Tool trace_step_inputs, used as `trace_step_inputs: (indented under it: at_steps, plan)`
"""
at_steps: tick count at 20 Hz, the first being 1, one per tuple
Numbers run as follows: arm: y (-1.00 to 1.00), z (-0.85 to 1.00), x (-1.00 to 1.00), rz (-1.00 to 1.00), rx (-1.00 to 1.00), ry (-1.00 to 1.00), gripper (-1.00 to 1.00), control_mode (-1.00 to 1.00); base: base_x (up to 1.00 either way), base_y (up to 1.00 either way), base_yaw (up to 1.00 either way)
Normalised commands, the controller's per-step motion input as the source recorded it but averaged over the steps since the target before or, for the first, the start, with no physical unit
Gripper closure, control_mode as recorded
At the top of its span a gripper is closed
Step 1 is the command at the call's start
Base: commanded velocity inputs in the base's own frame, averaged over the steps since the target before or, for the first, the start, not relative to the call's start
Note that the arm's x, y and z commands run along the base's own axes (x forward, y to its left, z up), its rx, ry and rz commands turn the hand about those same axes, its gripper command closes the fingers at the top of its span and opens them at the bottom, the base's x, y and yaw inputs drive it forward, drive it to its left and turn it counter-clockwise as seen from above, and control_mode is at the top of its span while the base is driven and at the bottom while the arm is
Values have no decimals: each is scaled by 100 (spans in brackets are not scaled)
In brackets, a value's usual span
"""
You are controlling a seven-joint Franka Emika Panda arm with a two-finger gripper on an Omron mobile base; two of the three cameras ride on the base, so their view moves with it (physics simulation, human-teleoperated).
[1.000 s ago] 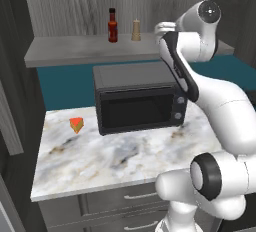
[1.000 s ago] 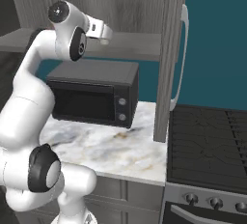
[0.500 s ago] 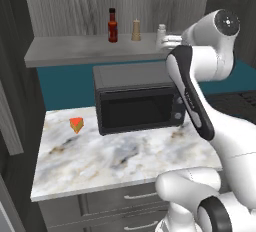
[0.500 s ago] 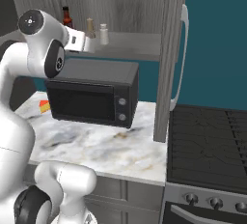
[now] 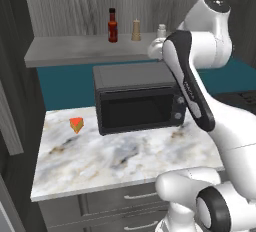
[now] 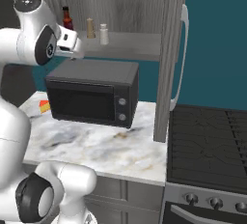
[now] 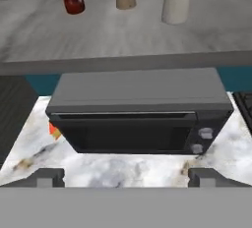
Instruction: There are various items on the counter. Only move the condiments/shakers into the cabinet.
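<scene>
Fingers [image 7: 126, 179] spread wide and empty, now drawn back from the grey wood-grain cabinet shelf [image 5: 65, 51]; dark red sauce bottle [image 5: 113, 25], tan pawn-shaped shaker [image 5: 135, 30] and pale grey-white shaker [image 5: 161, 31] all stand there, only the orange food wedge [image 5: 76, 124] on the marbled worktop [image 5: 115, 161], so the task looks done.

Lighting: even, diffuse, moderately bright; source undetermined. Shadows: soft, faint under microwave [image 5: 138, 96] on tabletop [image 5: 115, 161]; cabinet [image 5: 75, 51] interior dimmer toward 12 o'clock. Glare: mild sheen on white arm. Image quality: rendered, slightly soft throughout, coarse textures; no edge distortion.

Base views flank the microwave [image 5: 137, 98]; the hand view overlooks it nearer.
</scene>
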Motion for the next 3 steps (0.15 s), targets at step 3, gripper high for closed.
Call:
trace_step_inputs:
  at_steps: [3]
  plan:
    - [5,-42,-2,1,0,21,-100,-100,0,0,0]
